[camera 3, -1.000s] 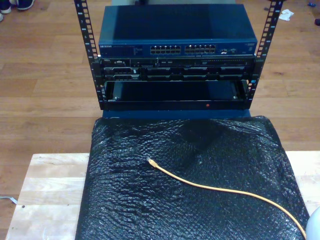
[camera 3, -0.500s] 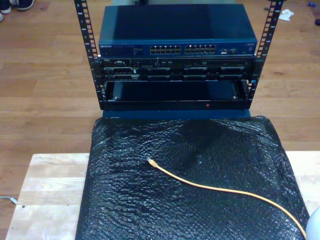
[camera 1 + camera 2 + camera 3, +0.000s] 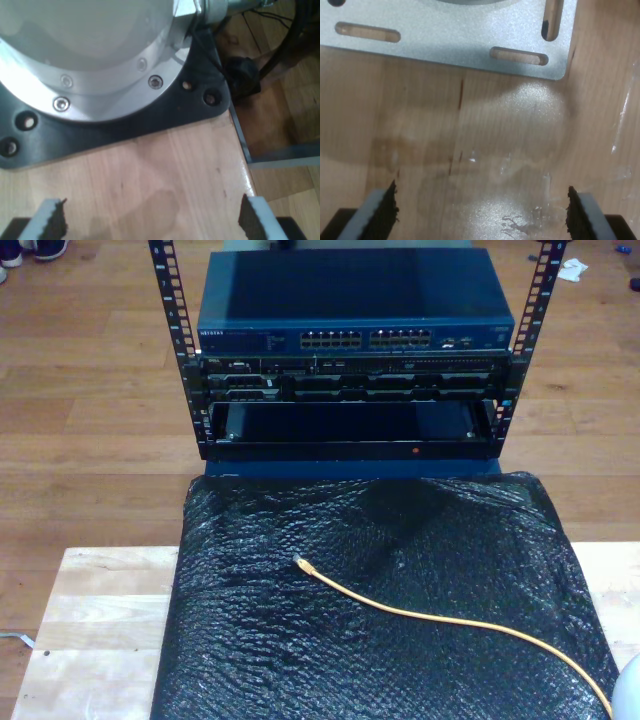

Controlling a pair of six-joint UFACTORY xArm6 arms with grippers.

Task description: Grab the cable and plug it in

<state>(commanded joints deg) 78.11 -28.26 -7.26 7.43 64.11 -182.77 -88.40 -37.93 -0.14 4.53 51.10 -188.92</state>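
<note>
The cable (image 3: 440, 618) lies untouched across the black wrap (image 3: 250, 640) in the exterior view's lower middle, unplugged, my first gripper (image 3: 150, 220) and second gripper (image 3: 481, 210) both spread wide over bare wood, so basically everything's left.

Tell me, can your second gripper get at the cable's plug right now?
Probably yes, after a long move. My second gripper is open over bare wood beside a metal plate. The cable lies uncovered on the black sheet, its plug unobstructed.

Uneven light reaches me. Below my second tool (image 3: 482, 210), glare whitens the pale wooden surface (image 3: 485, 150); the crinkled black plastic sheet (image 3: 400, 640) glints, and everything looks slightly blurred.
</note>
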